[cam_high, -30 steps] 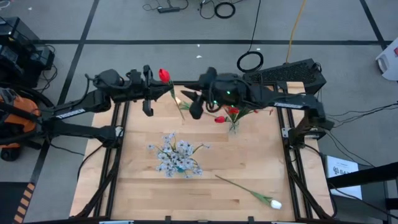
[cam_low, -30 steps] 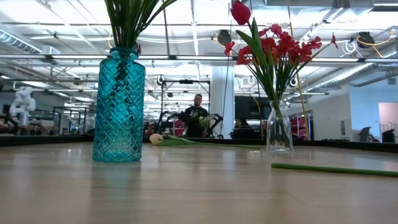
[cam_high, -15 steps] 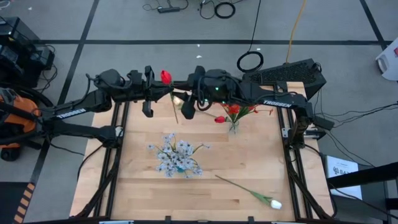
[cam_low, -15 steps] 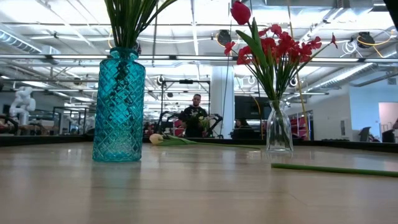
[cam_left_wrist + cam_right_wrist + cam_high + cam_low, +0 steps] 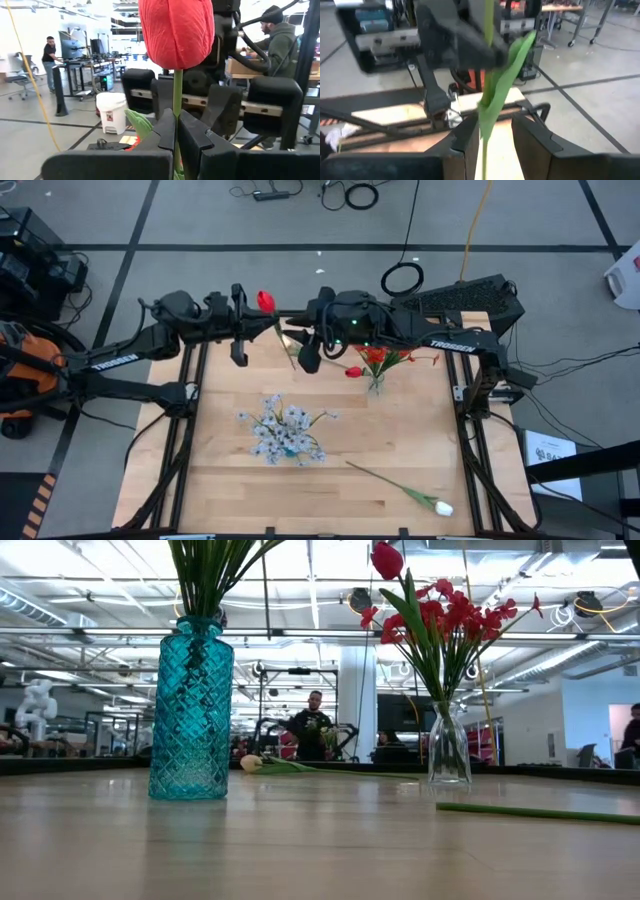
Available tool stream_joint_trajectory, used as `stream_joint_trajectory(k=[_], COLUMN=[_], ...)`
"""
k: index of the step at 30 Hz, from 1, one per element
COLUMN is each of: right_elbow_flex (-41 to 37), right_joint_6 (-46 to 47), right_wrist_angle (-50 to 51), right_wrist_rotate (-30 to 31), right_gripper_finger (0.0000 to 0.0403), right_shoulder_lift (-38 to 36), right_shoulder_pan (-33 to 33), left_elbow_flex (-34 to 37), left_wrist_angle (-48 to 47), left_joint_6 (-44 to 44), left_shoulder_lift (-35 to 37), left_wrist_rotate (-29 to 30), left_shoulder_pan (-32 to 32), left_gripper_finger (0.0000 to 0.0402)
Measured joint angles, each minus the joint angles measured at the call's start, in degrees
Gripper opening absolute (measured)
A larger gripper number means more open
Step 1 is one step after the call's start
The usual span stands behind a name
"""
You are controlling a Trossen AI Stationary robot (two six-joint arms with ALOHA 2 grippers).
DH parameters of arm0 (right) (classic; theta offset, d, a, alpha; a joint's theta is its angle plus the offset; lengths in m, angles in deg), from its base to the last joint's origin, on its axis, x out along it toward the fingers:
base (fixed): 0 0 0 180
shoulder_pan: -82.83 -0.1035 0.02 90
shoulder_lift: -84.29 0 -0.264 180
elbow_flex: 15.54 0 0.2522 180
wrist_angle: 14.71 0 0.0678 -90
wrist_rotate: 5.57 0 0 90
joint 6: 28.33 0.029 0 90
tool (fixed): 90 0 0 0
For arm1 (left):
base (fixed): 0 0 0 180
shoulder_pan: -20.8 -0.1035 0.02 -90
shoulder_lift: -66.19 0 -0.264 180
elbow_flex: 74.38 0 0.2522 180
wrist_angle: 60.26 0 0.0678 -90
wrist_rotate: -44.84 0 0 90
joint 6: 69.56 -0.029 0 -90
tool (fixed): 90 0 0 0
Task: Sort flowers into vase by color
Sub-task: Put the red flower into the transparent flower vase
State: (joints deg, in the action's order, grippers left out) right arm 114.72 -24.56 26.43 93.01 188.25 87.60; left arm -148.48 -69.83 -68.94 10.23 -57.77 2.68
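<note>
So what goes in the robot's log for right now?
left gripper: shut on red tulip stem | right gripper: open around same stem, handover | clear vase: holds red flowers

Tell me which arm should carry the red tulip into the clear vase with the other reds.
Right, probably. The left tool grips the red tulip by its stem, but the right tool already straddles that stem lower down, open, and its arm sits next to the clear vase.
</note>
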Motion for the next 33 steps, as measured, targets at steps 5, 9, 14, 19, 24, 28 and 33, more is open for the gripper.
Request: stream_joint_trajectory(k=[5,9,14,19,24,28,33], right_elbow_flex=[0.01,0.01,-0.04,-0.04,-0.04,-0.04,-0.04], right_joint_6=[0.86,1.95,2.57,2.45,1.0,-0.39,-1.45], right_wrist_angle=[2.82,3.89,2.97,0.35,-0.92,-3.84,-4.75], right_wrist_rotate=[0.09,0.32,0.33,0.37,0.52,0.59,0.66], right_gripper_finger=[0.0111,0.0128,0.0165,0.0194,0.0205,0.0199,0.0159], right_shoulder_lift=[-1.19,-0.85,0.72,1.59,2.19,2.86,3.9], right_shoulder_pan=[0.0,0.04,0.04,0.07,0.11,0.11,0.24], left_elbow_flex=[0.0,0.0,0.0,0.0,0.0,0.0,0.0], left_wrist_angle=[0.15,1.46,3.56,3.58,4.64,4.52,4.44], left_joint_6=[0.44,0.52,0.57,0.6,2.08,2.1,2.1], left_shoulder_lift=[0.0,0.0,0.0,0.0,0.02,0.0,0.0], left_wrist_rotate=[0.17,0.15,-0.42,-0.48,-0.67,-0.69,-0.69], left_shoulder_pan=[-1.21,-1.39,-1.36,-1.36,-1.36,-1.36,-1.36], left_gripper_finger=[0.001,0.001,0.001,0.001,0.001,0.001,0.001])
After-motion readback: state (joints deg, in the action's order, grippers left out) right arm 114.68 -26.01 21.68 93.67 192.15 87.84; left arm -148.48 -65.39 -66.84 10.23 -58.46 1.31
